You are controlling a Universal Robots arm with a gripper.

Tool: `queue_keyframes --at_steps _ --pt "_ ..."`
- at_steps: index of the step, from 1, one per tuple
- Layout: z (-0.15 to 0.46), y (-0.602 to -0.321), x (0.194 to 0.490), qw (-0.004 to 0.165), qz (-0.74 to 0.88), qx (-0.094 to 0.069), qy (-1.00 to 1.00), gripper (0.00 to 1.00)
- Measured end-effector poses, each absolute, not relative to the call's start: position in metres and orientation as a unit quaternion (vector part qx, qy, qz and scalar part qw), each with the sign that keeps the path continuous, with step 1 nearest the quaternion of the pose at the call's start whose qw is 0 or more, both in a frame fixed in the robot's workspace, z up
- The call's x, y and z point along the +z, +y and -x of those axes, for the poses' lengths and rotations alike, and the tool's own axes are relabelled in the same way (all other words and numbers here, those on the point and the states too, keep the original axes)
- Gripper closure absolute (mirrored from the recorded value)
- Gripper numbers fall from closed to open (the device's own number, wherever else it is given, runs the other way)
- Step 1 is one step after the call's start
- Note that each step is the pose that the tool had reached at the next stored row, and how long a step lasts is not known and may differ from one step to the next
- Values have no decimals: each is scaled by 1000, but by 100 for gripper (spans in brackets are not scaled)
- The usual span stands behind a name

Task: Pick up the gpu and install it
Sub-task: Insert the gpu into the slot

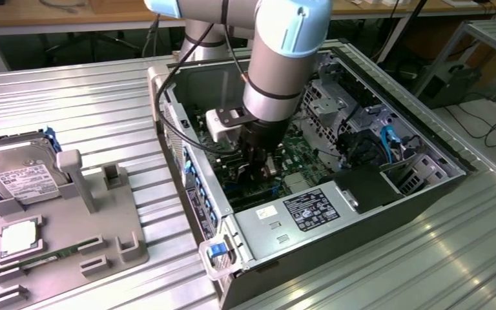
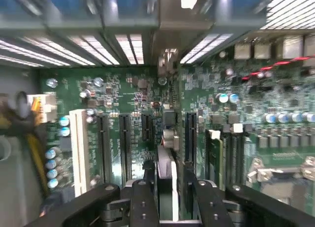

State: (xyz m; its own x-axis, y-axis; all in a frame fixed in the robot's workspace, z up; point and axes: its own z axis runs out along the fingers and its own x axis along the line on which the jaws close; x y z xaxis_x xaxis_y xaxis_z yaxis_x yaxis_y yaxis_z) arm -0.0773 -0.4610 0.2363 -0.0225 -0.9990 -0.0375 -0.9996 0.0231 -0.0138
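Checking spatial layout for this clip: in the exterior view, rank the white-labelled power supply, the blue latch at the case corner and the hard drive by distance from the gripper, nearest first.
From the gripper, inside the open case:
1. Power supply, just beside it in the case.
2. Blue latch, at the case's near corner.
3. Hard drive, on the grey fixture at the exterior view's left.

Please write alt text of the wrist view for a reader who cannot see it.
The gripper holds the gpu edge-on, just above a green motherboard with rows of black slots and one white slot.
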Motion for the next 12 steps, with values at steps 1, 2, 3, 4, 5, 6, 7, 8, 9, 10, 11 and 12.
queue_keyframes --at_steps 1,2,3,4,5,6,7,8,9,10,11,12 --pt "77 -461 241 19 699 8 715 65" --pt "77 -461 246 18 699 8 715 65" --pt "77 -461 250 19 699 8 715 65" --pt "77 -461 254 19 699 8 715 65" --pt "77 -461 259 19 699 8 715 65" --pt "77 -461 264 19 699 8 715 65" --pt "77 -460 268 19 699 7 715 65" --pt "77 -460 272 19 699 7 715 65" --pt "77 -460 277 19 699 7 715 65" --pt "77 -460 282 20 699 7 715 65" --pt "77 -460 286 20 699 6 715 65" --pt "77 -460 286 20 699 6 715 65"
